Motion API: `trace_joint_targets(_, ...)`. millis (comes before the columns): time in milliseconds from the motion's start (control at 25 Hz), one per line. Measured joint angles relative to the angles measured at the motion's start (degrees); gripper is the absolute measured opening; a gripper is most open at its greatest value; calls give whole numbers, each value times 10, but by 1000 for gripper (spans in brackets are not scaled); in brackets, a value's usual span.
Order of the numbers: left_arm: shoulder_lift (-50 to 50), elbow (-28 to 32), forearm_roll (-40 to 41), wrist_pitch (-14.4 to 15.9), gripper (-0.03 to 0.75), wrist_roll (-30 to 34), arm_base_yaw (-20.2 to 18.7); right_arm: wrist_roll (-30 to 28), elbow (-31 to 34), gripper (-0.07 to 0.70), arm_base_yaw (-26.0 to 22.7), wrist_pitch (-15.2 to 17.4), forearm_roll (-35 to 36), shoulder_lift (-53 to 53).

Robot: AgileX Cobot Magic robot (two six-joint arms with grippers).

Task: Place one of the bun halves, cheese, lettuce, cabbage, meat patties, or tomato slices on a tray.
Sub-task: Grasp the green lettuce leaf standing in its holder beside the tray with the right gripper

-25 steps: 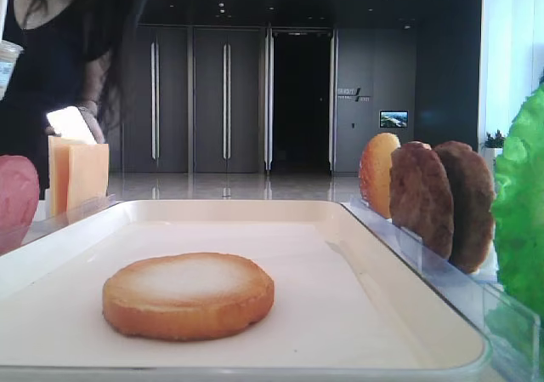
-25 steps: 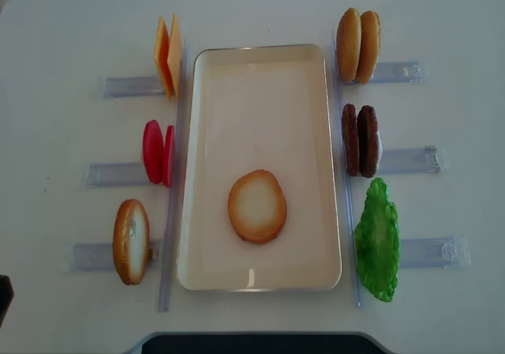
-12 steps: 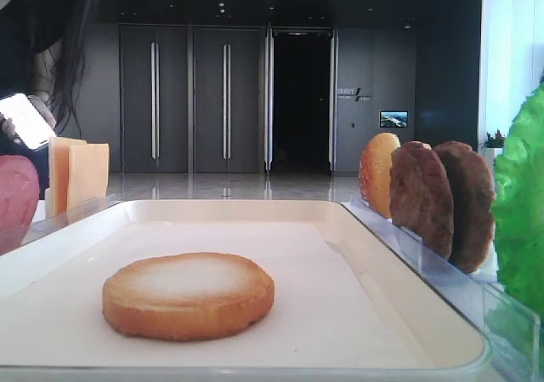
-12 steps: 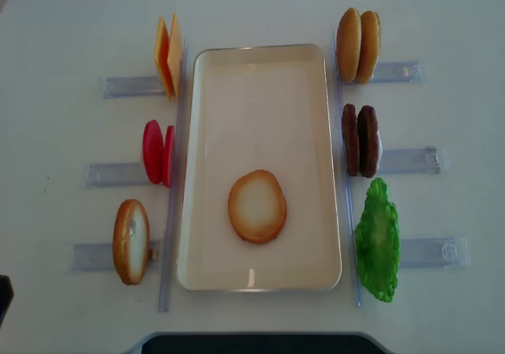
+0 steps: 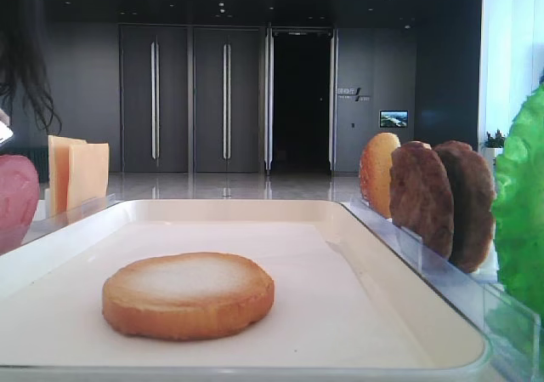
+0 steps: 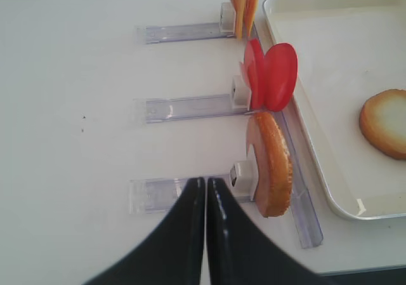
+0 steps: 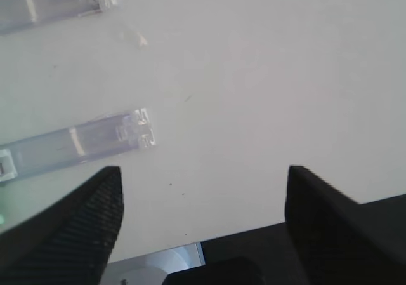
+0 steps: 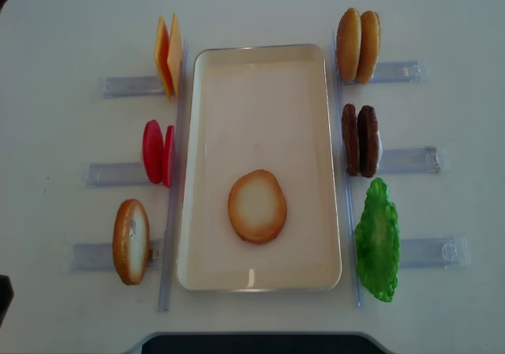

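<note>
Bun half (image 8: 257, 206) | round, golden rim, pale face | flat on tray (image 8: 260, 64)

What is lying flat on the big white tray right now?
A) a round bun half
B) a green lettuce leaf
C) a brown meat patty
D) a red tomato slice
A: one bun half lies flat, pale face up, on the tray; the tomato slices, lettuce and meat patties stand in holders beside the tray.
</note>
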Motion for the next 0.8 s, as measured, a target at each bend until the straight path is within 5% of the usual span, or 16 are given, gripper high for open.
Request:
trace_joint_targets(200, 0, 0, 0, 0, -7, 0, 0, 8, 0, 534, 33, 0, 7, 0)
trace_joint_targets(800, 0, 0, 0, 0, -7, 0, 0, 217, -23, 534, 319, 1, -23, 0)
